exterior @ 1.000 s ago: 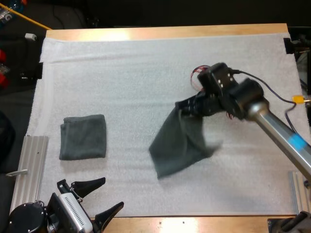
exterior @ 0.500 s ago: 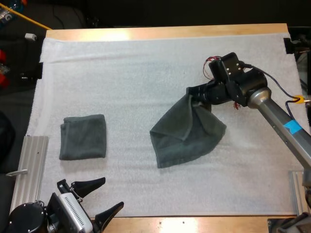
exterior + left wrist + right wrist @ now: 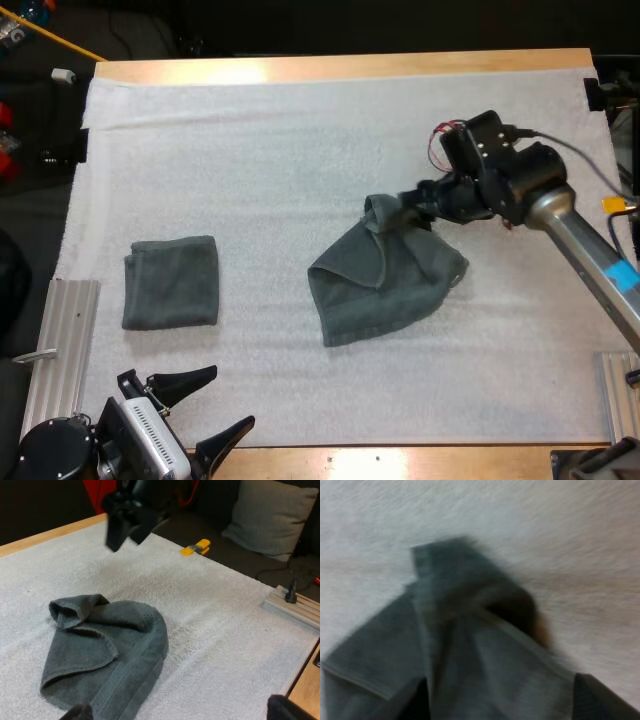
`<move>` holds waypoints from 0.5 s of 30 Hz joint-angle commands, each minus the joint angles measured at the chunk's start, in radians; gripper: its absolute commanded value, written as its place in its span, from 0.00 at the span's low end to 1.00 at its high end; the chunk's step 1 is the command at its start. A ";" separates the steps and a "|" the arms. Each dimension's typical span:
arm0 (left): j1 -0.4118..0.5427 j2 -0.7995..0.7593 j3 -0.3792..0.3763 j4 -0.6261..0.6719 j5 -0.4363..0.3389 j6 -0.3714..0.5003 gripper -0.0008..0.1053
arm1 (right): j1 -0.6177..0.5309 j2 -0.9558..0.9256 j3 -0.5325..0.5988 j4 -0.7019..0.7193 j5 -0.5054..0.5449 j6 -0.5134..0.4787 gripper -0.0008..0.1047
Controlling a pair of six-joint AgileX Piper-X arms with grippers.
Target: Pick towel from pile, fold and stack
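A crumpled grey-green towel (image 3: 385, 272) lies spread on the white mat (image 3: 300, 150) right of centre, with one corner humped up at its far side. My right gripper (image 3: 412, 207) hovers at that humped corner, fingers apart and clear of the cloth. In the right wrist view its fingers (image 3: 415, 700) stand wide over the towel (image 3: 470, 645). A folded towel (image 3: 170, 282) rests at the mat's left. My left gripper (image 3: 228, 398) is open at the near edge. From the left wrist view the towel (image 3: 100, 650) lies crumpled under the other arm's gripper (image 3: 127, 517).
Aluminium rails sit at the table's left (image 3: 60, 340) and right (image 3: 615, 385) edges. A yellow clip (image 3: 612, 204) lies at the far right. Bare mat stretches between the two towels and along the far side.
My right gripper moved right and down with the hanging towel, then opened and let it go; the towel now lies on the mat. The left arm has not moved.
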 commanded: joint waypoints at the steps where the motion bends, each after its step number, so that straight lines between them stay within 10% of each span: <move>1: -0.004 0.003 0.000 0.004 0.006 -0.009 0.63 | -0.003 -0.031 -0.011 0.038 0.040 -0.030 0.55; 15: -0.004 0.003 0.000 0.118 0.006 -0.032 0.63 | -0.003 -0.120 0.103 0.078 0.064 -0.080 0.55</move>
